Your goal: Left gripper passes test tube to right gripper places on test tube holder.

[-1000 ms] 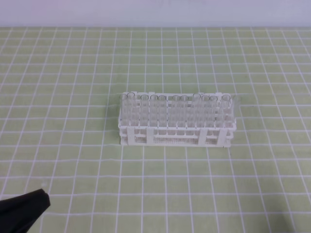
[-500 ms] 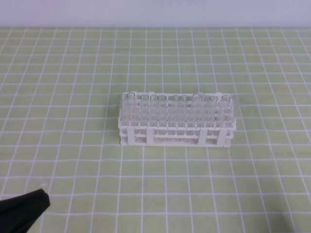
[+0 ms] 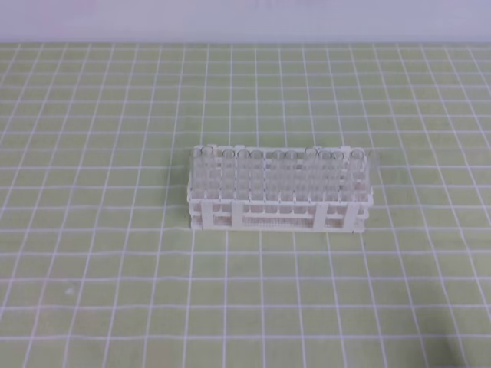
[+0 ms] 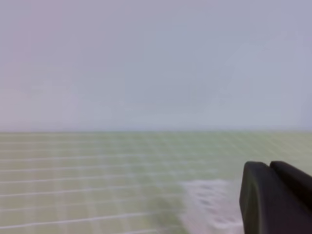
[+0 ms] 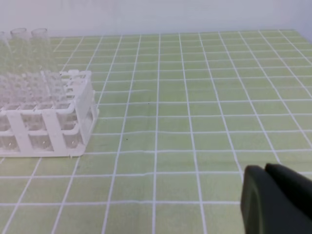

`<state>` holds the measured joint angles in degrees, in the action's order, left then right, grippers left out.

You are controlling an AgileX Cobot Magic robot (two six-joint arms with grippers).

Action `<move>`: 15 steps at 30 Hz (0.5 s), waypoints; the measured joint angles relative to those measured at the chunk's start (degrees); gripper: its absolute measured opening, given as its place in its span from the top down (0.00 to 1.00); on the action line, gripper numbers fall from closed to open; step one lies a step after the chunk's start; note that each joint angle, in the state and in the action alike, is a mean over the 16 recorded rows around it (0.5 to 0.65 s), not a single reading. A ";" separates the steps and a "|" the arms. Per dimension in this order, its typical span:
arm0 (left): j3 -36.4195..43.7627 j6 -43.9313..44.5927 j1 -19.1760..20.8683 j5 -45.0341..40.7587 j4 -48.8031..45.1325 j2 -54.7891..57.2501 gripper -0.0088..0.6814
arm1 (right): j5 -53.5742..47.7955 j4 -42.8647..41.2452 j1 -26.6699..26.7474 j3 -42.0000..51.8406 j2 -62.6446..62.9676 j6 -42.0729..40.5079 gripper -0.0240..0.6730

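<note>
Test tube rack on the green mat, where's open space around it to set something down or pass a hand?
The checked mat lies bare on every side of the test tube holder: broad strips to its left, right and front, and behind it up to the pale wall. It is crowded only in the holder itself, packed with clear tubes.

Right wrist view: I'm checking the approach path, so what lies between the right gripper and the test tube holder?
Only bare green gridded mat lies between the shut right gripper and the test tube holder in the right wrist view.

A white test tube holder (image 3: pixel 280 201) full of clear tubes (image 3: pixel 276 172) stands on the green grid mat (image 3: pixel 115 268).
</note>
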<state>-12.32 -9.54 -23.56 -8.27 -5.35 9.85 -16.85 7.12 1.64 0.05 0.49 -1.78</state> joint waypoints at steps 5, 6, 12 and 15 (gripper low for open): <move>4.25 1.35 13.57 0.33 3.26 -5.15 0.99 | 0.00 0.01 0.00 0.00 0.00 0.00 0.99; 5.12 1.69 15.71 -0.27 3.55 -6.12 0.99 | 0.00 0.01 0.00 0.00 0.00 0.00 0.99; 9.61 5.65 24.87 -5.87 5.34 -10.27 0.99 | 0.00 0.04 0.00 0.00 0.00 0.00 0.99; 10.89 7.72 26.94 -8.28 5.77 -11.01 0.99 | 0.00 0.06 0.00 0.00 0.00 0.00 0.99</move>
<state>-1.43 -1.82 3.38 -16.55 0.42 -1.16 -16.85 7.17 1.64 0.05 0.49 -1.78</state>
